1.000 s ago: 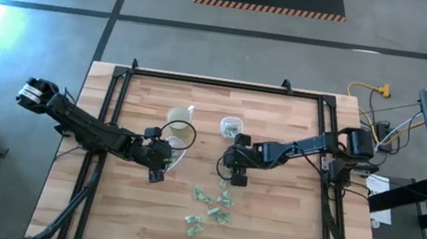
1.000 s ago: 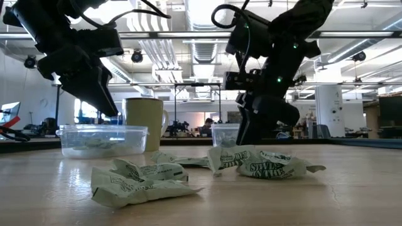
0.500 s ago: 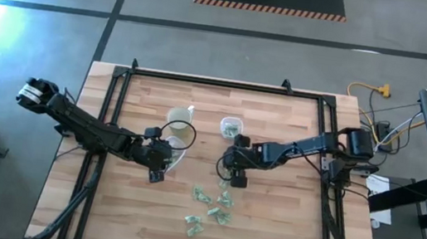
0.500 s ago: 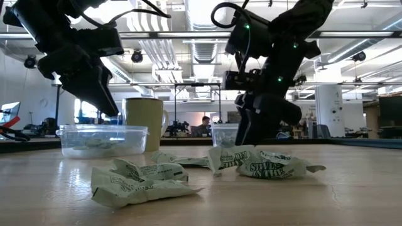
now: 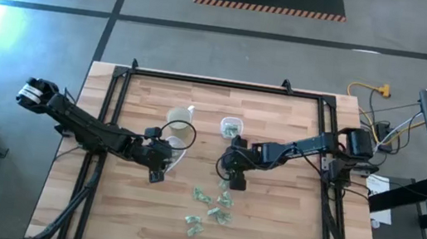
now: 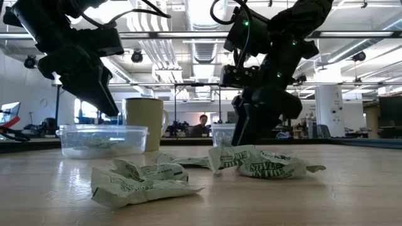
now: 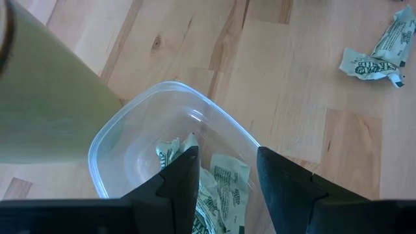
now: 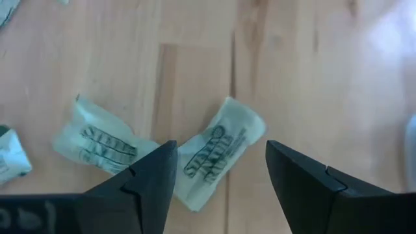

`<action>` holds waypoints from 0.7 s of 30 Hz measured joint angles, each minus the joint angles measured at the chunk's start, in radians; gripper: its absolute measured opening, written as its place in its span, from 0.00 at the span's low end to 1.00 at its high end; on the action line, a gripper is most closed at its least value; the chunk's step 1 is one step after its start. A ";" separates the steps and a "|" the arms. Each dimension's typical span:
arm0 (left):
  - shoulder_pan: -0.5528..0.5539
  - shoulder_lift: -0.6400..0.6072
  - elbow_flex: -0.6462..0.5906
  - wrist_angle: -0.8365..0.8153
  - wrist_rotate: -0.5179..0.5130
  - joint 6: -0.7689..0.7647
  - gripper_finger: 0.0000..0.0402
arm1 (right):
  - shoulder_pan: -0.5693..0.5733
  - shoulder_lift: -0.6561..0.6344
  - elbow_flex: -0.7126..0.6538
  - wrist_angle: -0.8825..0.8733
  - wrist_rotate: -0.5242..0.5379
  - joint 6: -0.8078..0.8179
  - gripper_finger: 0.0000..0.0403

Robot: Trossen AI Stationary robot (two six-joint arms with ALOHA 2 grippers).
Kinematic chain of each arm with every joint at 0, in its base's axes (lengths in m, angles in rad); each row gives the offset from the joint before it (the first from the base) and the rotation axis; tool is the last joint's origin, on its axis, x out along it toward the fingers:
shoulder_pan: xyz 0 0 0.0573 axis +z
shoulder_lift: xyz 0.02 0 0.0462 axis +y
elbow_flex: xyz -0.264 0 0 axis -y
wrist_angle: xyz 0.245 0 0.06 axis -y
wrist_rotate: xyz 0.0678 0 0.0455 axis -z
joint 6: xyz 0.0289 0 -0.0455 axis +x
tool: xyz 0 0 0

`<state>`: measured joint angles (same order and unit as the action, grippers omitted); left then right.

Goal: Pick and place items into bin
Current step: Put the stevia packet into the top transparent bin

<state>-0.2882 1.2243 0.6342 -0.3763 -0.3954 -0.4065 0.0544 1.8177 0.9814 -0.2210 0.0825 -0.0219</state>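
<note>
Right gripper (image 8: 218,170) just spread wider over wrapped piece (image 8: 218,151), grasp pending | left gripper (image 7: 226,170) spread above bin (image 7: 123,140).

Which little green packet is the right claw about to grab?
The packet lying tilted on the wood between the open right gripper fingers; the other packets lie off to the side.

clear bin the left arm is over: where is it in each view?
High: clear bin under the left gripper, left of table centre.
Low: far left, beside the pale cup.
Left wrist: centre, wrapped pieces inside, seen between the open fingers.
Right wrist: not in it.
Shared landmark: the pale cup, touching or nearly touching the bin.
</note>
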 joint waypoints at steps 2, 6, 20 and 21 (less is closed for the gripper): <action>0.000 0.000 0.000 0.001 0.000 0.000 0.35 | 0.000 0.010 0.000 0.009 -0.006 0.000 0.56; 0.000 0.000 0.000 0.001 0.000 0.000 0.35 | 0.000 0.030 0.000 0.020 -0.008 0.001 0.56; 0.000 0.000 -0.002 0.001 0.000 0.000 0.35 | 0.000 0.042 0.012 0.017 -0.005 -0.075 0.28; 0.000 0.000 -0.002 0.001 0.000 0.000 0.35 | 0.000 0.042 0.012 0.017 -0.005 -0.081 0.24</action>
<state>-0.2882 1.2243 0.6327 -0.3752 -0.3951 -0.4061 0.0544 1.8595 0.9936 -0.2043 0.0780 -0.1026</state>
